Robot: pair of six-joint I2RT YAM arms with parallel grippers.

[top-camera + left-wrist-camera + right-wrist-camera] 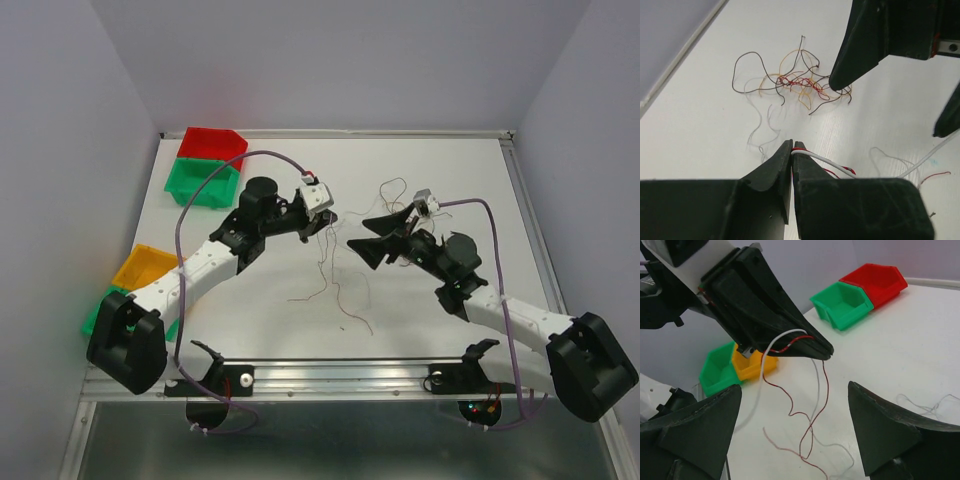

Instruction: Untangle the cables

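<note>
Thin curly cables (795,85) bunching upper centre. Left gripper (792,147) jaws pinching red and white strands, right gripper (363,235) jaws gaping wide. Whitish strands fading into the desk (690,150).

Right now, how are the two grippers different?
The left gripper is shut; the right gripper is wide open. The left gripper pinches red and white cables, which dangle from it; the right gripper holds nothing. Both are black, with pointed fingers, and face each other.
</note>
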